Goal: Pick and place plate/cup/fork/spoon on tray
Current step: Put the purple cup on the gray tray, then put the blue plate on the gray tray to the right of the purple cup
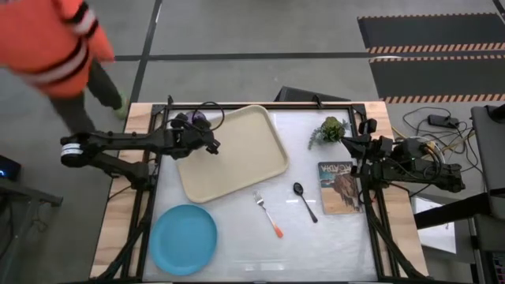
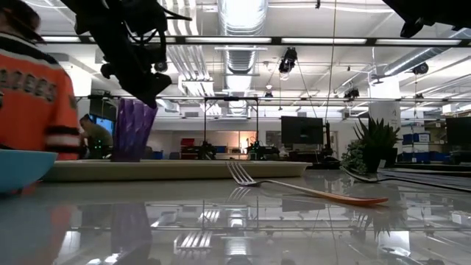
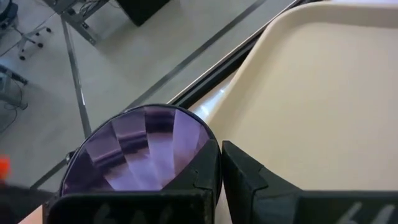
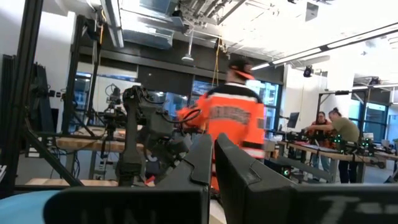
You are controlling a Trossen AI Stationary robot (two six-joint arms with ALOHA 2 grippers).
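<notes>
You are looking at a translucent purple ribbed cup [image 3: 140,152], a cream tray [image 1: 229,151] and a light-blue plate [image 1: 183,239]. The fork [image 1: 269,214] is showing silver tines and an orange handle, while the spoon [image 1: 304,200] is showing all black. A person's jacket [image 1: 57,35] is showing orange with white and dark stripes.

One plate [image 1: 183,239], cup [image 2: 133,129], fork [image 1: 268,214], spoon [image 1: 304,201], tray [image 1: 230,152].

- small green potted plant [image 1: 332,128] sat near the table's far edge
- picture book [image 1: 340,188] lay flat just in front of it
- person in an orange jacket [image 1: 57,41] stood off the far left corner
</notes>
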